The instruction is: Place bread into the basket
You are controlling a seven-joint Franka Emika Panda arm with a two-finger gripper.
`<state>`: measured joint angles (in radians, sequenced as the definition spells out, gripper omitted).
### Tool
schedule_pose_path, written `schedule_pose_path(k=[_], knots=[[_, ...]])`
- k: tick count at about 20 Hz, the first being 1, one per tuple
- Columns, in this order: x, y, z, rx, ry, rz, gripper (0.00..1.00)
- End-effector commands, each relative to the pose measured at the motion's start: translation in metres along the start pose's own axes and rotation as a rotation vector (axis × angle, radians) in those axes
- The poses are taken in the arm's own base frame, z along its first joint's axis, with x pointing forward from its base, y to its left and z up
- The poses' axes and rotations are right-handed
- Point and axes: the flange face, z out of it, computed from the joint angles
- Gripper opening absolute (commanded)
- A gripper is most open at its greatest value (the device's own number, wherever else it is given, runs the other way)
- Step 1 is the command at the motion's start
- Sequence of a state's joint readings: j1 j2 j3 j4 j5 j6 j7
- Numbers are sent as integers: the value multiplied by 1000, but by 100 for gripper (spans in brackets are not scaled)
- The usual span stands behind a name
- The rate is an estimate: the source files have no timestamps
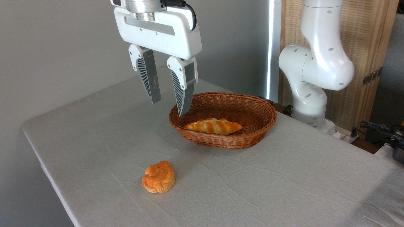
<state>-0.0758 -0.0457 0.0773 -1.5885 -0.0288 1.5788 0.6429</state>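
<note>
The table (284, 189) is covered in matt, wrinkled grey cloth; the basket (252, 108) is woven of brown wicker; glossy white plastic is shown on the arm (318, 63).

Gripper (169, 108) hangs in the air above the table (284, 189), fingers pointing down, spread with a clear gap and nothing between them. Right fingertip overlaps the left rim of the basket (252, 108) in this view; contact can't be judged. Basket holds a long striped twisted loaf (213, 125) lying across its bottom. Bread (158, 177) sits alone on the cloth near the front edge, well apart from the basket and gripper. Arm base (311, 94) stands at right behind the table.
</note>
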Motion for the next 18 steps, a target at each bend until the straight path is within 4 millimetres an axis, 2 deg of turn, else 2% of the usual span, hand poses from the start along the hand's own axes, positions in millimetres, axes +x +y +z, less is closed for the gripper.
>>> schedule_pose_path(k=[1,8,12,13,14,18], knots=[[2,-4,-7,17,30,12,100],[4,-5,-6,32,42,12,100],[-5,-13,2,27,27,-13,100],[-12,-23,7,26,27,-30,100],[-12,-25,11,27,28,-32,100],[-5,-28,46,50,49,-26,100]])
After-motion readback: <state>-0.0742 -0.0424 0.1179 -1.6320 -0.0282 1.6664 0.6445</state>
